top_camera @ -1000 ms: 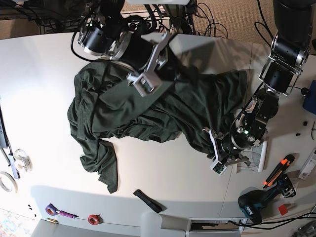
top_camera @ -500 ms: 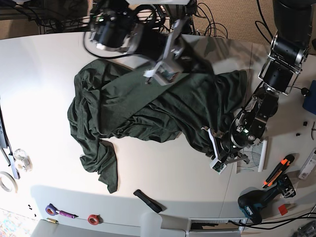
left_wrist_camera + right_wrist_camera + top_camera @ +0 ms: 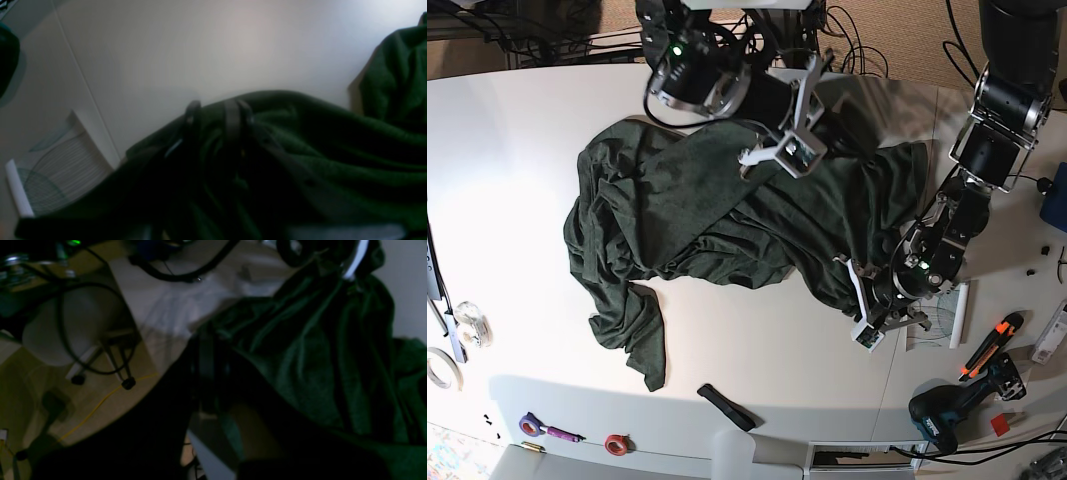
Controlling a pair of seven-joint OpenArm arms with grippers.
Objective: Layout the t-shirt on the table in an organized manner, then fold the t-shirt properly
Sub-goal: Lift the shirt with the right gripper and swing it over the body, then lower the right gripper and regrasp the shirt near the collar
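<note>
Bunched t-shirt runs left to right. The right gripper pinches its upper-centre fold and the left gripper is part open over its lower-right hem; the bulk lies left of both.

The white table carries a crumpled green shirt, a black strap, tape rolls and a drill.
</note>
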